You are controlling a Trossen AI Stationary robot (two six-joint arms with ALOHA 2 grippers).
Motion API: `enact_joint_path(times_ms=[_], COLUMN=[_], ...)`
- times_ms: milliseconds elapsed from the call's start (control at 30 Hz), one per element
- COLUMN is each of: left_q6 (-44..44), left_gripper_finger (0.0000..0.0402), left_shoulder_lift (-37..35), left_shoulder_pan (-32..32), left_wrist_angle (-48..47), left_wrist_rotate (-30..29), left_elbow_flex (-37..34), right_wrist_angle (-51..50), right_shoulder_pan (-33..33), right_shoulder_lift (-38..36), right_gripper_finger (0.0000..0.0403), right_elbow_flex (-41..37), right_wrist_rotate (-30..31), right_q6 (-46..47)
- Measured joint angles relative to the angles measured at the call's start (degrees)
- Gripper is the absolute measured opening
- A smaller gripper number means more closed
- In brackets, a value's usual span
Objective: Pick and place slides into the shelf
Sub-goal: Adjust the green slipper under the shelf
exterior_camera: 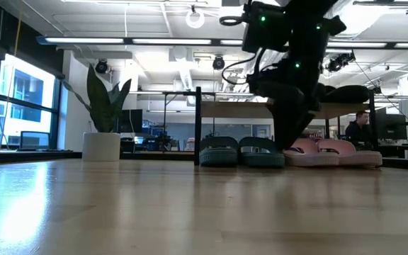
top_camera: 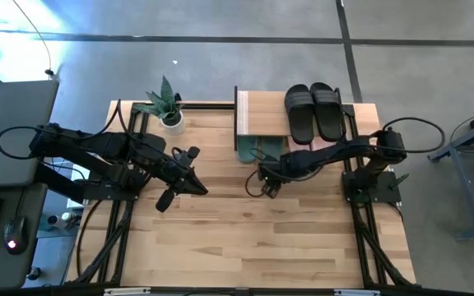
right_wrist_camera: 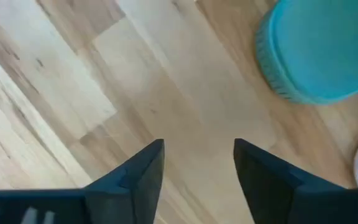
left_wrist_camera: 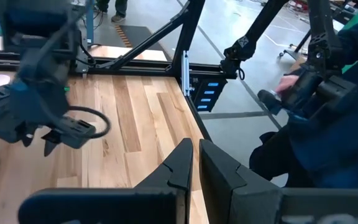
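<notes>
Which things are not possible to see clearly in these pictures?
- Pink slides: high view, mostly hidden under the shelf board and right arm.
- Teal slides: high view, only heels show under the board.
- Black slides: low view, only a dark edge above the board.
- Right gripper: low view, lost in the arm's silhouette.

Right gripper (right_wrist_camera: 197, 165) fingers apart, left gripper (left_wrist_camera: 194, 165) seemingly closed.

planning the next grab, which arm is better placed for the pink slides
Right, likely. The right claw hangs open in front of the shelf, near the pink slides under it. The left claw sits shut, farther away.
</notes>
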Motion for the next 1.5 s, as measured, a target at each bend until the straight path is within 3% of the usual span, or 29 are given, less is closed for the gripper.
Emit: enact_joint_path(times_ms=[100,333,767,1000,1500], left_q6=[0.0,0.1,0.2,0.2,0.2], left_gripper_finger=[0.0017,0.0017,0.0017,0.0017,0.0017], left_shoulder_lift=[0.0,0.0,0.0,0.0,0.0], left_shoulder_pan=[0.0,0.0,0.0,0.0,0.0], left_wrist_angle=[0.0,0.0,0.0,0.0,0.0], left_wrist_rotate=[0.0,0.0,0.0,0.0,-1.5], left_elbow_flex=[0.0,0.0,0.0,0.0,0.0], right_wrist_angle=[1.9,9.3,22.2,22.1,21.8], right_shoulder_pan=[1.5,1.7,-1.9,-3.2,-4.8], right_shoulder_lift=[0.1,0.1,0.1,0.1,0.1], right_gripper_finger=[0.0148,0.0011,0.0001,0.0,0.0], right_elbow_flex=[-0.9,-5.3,-14.1,-14.1,-14.1], right_wrist_rotate=[2.8,10.2,9.0,13.2,14.0], right_q6=[1.6,7.5,11.4,13.2,16.3])
